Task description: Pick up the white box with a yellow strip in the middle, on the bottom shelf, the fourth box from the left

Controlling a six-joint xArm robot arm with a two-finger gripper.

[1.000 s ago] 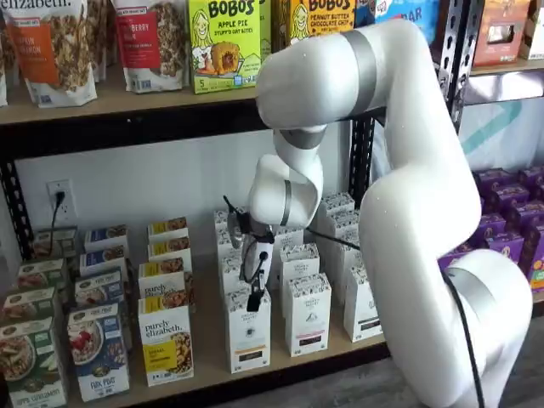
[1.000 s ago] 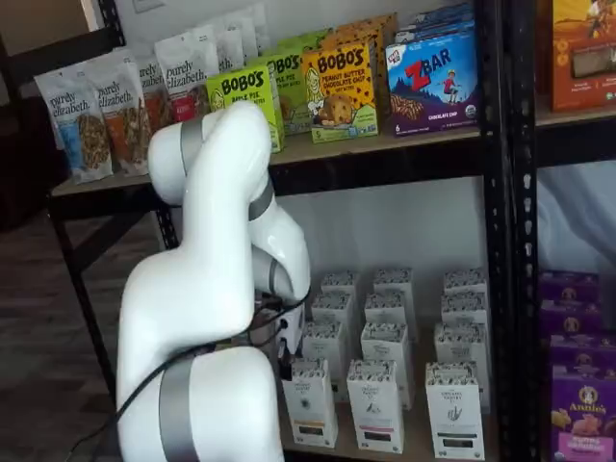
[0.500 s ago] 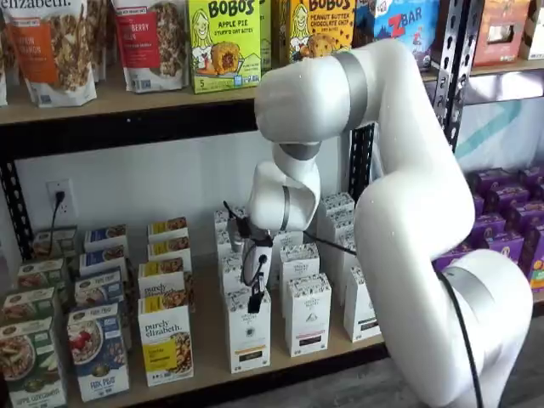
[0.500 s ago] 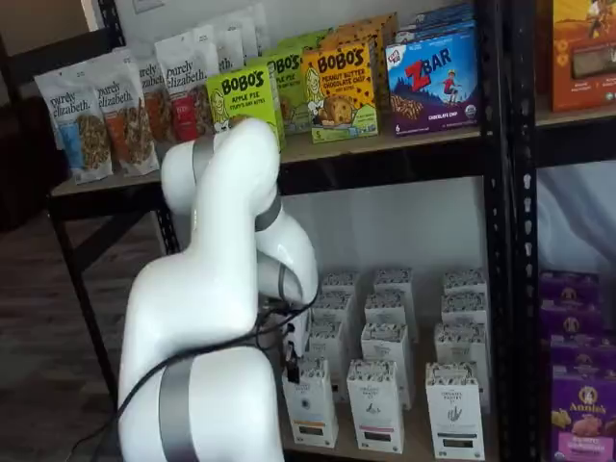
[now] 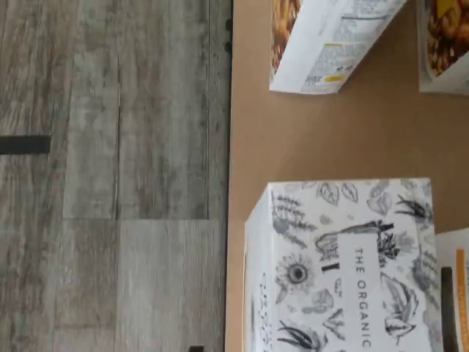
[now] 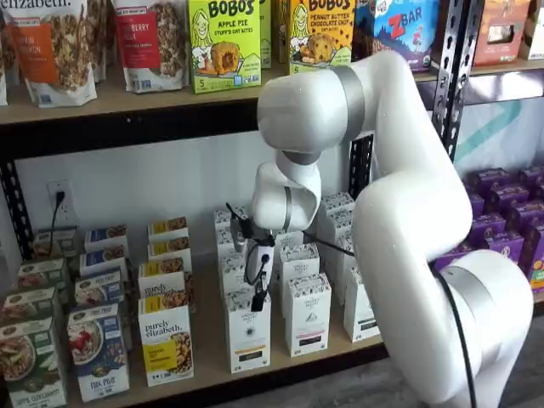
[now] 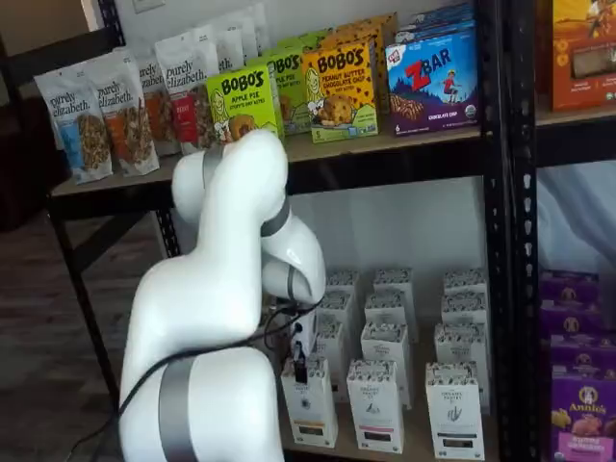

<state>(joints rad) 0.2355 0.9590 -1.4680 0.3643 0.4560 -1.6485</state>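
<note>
The white box with a yellow strip [image 6: 248,333] stands at the front of the bottom shelf, to the right of a yellow-and-white granola box [image 6: 166,340]. It also shows in a shelf view [image 7: 310,406]. My gripper [image 6: 256,297] hangs right over the box's top; only thin black fingers show, with no plain gap between them. It shows in a shelf view [image 7: 300,370] at the box's top edge. The wrist view shows the box's flower-printed top [image 5: 344,257] close below, marked "THE ORGANIC". No box is held.
More white boxes [image 6: 307,313] stand in rows to the right and behind. Blue [image 6: 99,350] and green [image 6: 31,361] cereal boxes stand to the left. The brown shelf board [image 5: 322,139] ends at an edge over grey wood floor [image 5: 110,176]. The upper shelf [image 6: 127,110] runs behind the arm's upper links.
The arm's elbow and upper links have swung towards the shelves. The gripper has stayed over the white box's top, shifting only slightly.
</note>
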